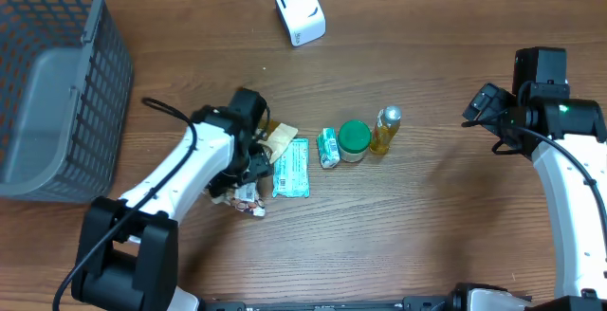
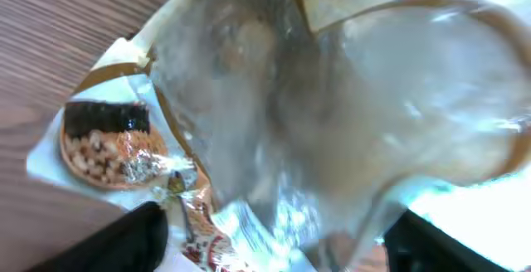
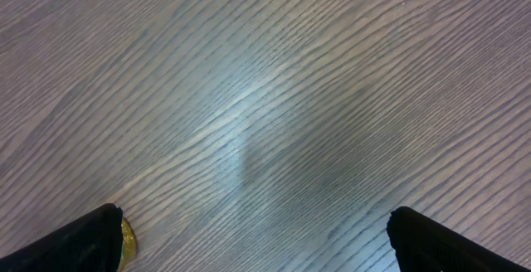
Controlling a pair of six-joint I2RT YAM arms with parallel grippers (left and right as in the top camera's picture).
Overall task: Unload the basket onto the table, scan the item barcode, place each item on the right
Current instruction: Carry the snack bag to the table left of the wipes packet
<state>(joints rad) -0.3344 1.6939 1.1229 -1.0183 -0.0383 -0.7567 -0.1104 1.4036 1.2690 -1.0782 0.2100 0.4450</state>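
Observation:
My left gripper (image 1: 248,164) hangs low over a small heap of snack packets left of centre. In the left wrist view a crinkled clear packet with a brown edge (image 2: 332,114) fills the frame. A packet printed with nuts (image 2: 108,143) lies beside it. The left gripper (image 2: 274,243) is open: its dark fingers (image 2: 124,243) stand far apart at the bottom corners, and the packets lie loose between them. The white barcode scanner (image 1: 300,10) stands at the table's far edge. My right gripper (image 1: 484,107) is open over bare wood at the right.
A teal packet (image 1: 292,169), a small green carton (image 1: 328,147), a green-lidded jar (image 1: 354,140) and a yellow bottle (image 1: 385,129) stand in a row at centre. A grey mesh basket (image 1: 57,93) fills the left edge. The bottle's yellow body shows by the right gripper's finger.

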